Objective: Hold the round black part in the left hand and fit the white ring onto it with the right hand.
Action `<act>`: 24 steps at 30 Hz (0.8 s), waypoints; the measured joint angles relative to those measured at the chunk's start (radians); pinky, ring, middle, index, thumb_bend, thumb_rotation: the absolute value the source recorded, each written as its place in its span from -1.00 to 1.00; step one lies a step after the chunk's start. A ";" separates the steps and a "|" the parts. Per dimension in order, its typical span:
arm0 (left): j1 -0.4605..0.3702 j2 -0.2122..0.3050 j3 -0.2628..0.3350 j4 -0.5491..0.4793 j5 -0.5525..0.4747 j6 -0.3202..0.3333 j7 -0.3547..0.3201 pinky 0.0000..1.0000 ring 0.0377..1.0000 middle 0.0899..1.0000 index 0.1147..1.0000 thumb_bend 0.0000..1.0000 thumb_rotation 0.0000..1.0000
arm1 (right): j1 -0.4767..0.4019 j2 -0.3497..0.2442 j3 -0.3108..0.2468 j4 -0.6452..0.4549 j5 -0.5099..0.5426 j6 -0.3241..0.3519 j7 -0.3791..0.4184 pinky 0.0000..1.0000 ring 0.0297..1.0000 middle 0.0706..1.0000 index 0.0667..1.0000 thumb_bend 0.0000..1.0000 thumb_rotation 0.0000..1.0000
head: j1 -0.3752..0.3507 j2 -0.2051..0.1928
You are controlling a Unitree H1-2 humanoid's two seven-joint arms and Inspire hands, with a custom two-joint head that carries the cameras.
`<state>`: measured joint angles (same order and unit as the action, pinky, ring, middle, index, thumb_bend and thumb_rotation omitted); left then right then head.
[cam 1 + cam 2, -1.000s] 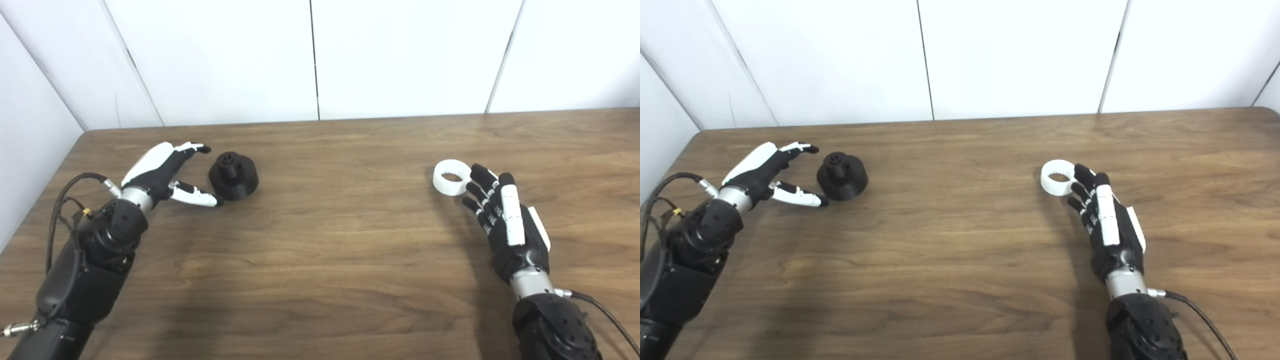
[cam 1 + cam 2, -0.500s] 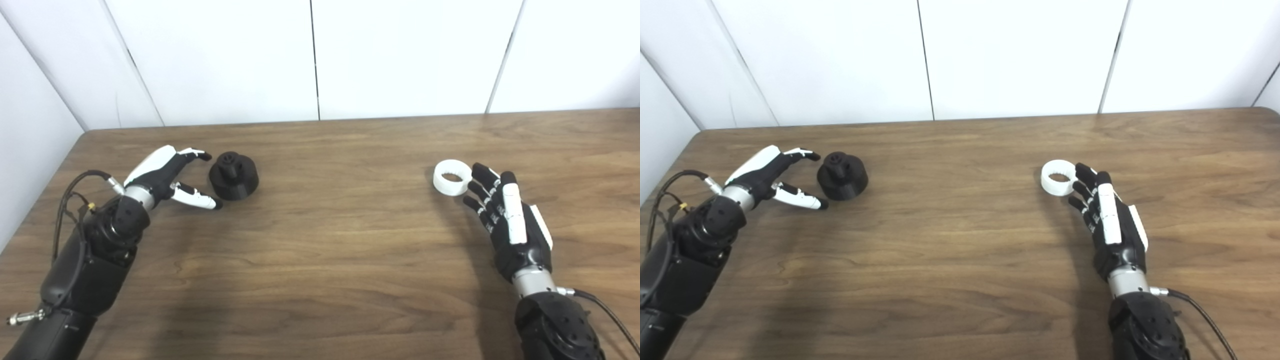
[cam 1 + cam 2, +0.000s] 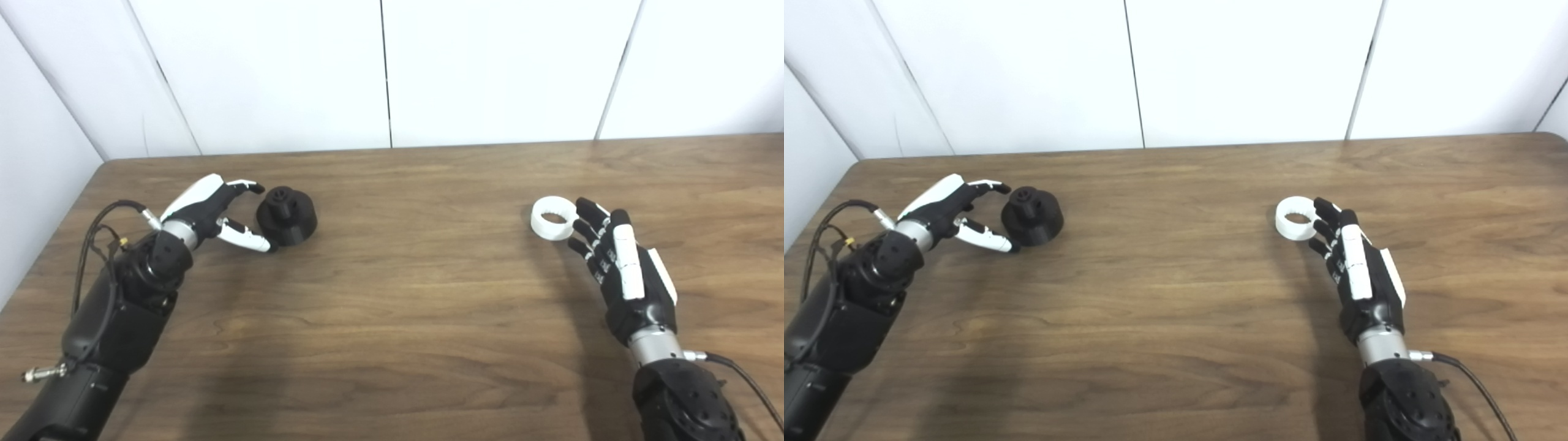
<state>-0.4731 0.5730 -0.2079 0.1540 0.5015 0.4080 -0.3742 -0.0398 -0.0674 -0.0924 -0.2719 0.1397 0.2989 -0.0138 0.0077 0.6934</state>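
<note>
Left robot hand (image 3: 208, 211) spread open beside the round black part (image 3: 286, 215); right robot hand (image 3: 618, 269), empty, fingers extended, nears the white ring (image 3: 553, 217) on the tabletop (image 3: 416, 294). Fingertips may nudge either piece away.

A brown wood-grain table (image 3: 404, 294) ran back to white wall panels. On it, far left, sat the round black part (image 3: 286, 215), a small hub standing up from its top. Well apart, to the right, the white ring (image 3: 553, 217) lay flat, its inner edge seemingly toothed.
</note>
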 measured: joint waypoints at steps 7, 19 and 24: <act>-0.022 -0.015 -0.010 0.019 0.000 0.009 0.000 0.78 1.00 0.94 0.70 0.88 -0.67 | 0.006 -0.004 0.000 -0.002 0.001 0.000 0.003 0.74 0.83 0.81 0.66 0.14 0.88 | -0.002 -0.002; -0.046 -0.020 -0.046 0.076 0.008 -0.032 0.011 0.80 0.98 0.88 0.67 0.95 -0.58 | 0.015 -0.010 0.001 -0.010 -0.004 0.001 0.007 0.71 0.82 0.81 0.67 0.19 0.87 | -0.009 -0.002; -0.058 -0.021 -0.047 0.086 0.007 -0.064 0.016 0.77 0.98 0.88 0.63 0.95 -0.57 | 0.018 -0.011 0.000 -0.014 -0.004 0.001 0.007 0.72 0.82 0.81 0.68 0.21 0.88 | -0.009 0.000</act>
<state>-0.5313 0.5517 -0.2548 0.2402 0.5083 0.3436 -0.3587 -0.0219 -0.0783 -0.0921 -0.2860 0.1357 0.3000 -0.0066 -0.0015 0.6934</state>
